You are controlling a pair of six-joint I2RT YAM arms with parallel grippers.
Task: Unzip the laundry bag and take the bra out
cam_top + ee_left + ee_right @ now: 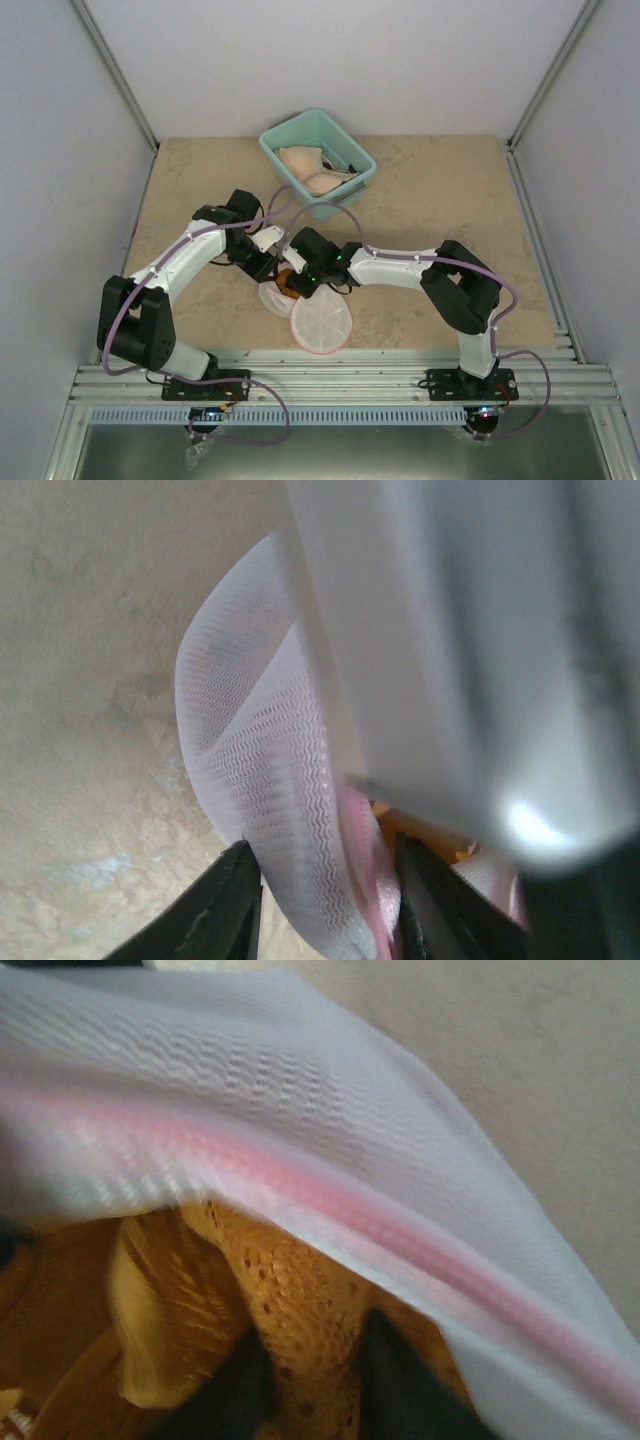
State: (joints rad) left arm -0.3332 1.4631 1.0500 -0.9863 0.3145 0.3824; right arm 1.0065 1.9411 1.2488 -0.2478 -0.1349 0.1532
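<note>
Desk (200,190): beige, stone-patterned, walled in pale panels.

Laundry bag (320,322): found at the middle of the desk's near part, between the two arms. It is seen lying open in two round halves. The nearer half is laid flat with its pink rim showing; the other half is partly hidden under the arm heads. White wave-weave mesh is seen close up, with the pink zipper band (330,1205) running across it.

Bra (290,1300): orange, perforated lace fabric, bunched inside the open bag just under the zipper band.

Left tool (325,845): a fold of the bag's mesh is between its dark fingers (215,915), which are still closing.

Right tool (312,1345): narrowed on a ridge of the bra's orange fabric, which is held between the two fingers.

Teal bin (352,190): set at the far middle of the desk, well apart from the bag. Pale beige fabric pieces (312,172) are heaped inside.

A blurred white shape (480,660) fills the upper right of the left wrist view; it cannot be identified.
</note>
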